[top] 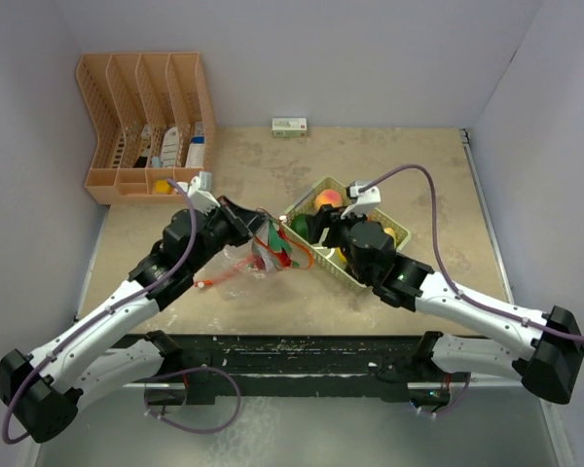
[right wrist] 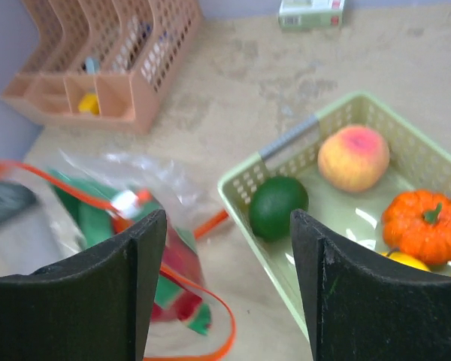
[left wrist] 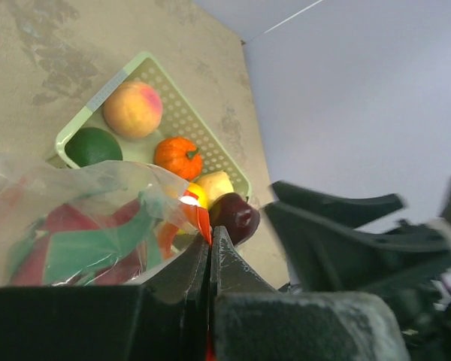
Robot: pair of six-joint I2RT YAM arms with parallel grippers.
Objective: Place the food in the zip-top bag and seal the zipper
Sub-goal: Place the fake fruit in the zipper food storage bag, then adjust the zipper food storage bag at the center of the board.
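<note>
Fingers of the left gripper (left wrist: 210, 252) are clamped shut on the orange-red zipper strip (left wrist: 201, 219) of the clear bag (left wrist: 98, 199). They pinch one lip of the mouth and hold it up off the table (top: 389, 165). Likely reason: the limp bag needs its mouth kept raised and turned toward the tray so food can be dropped in.

Right gripper (right wrist: 227, 226) has its fingers spread wide with nothing between them. It hovers between the bag and the near corner of the green tray (right wrist: 286, 147), so it is free for the next grab.

Food is split two ways. Red and green pieces (left wrist: 64, 252) are already inside the bag. In the tray are a peach (right wrist: 353, 156), a round green fruit (right wrist: 278, 207), a small pumpkin (right wrist: 425, 226), two yellow pieces (right wrist: 407, 260) and a dark purple piece (left wrist: 237, 216). The tray sits just beside the bag mouth, which keeps the carry short.

My read: partway through, six items left, zipper not yet sealed. The bag's free orange-red lip is nearest the open fingers, so it is the probable next grab. The risk is the bag mouth sagging closed.

An orange rack (top: 146, 117) stands at the far left corner and plays no part.
</note>
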